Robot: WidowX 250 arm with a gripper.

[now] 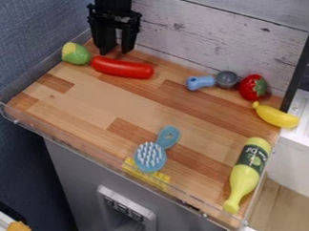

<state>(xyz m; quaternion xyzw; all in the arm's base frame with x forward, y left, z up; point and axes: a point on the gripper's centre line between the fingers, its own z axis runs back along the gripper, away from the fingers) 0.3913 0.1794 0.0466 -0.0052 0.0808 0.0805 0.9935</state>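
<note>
The gripper (116, 50) hangs down at the top left of the wooden surface, open, with its two fingers apart and nothing seen between them. Just below its fingertips lies a red sausage-shaped toy (122, 67); whether they touch I cannot tell. To the left of the red toy, close against its end, is a green and yellow toy corn (76, 53). Farther down, near the front edge, a blue brush (150, 156) lies bristles up, its handle pointing up and to the right.
A blue-handled grey scoop (226, 79), a strawberry (252, 87) and a banana (275, 116) lie along the back right. A yellow-green bottle (246, 173) lies at the right edge. A low clear rim (86, 151) borders the wooden surface (100, 103).
</note>
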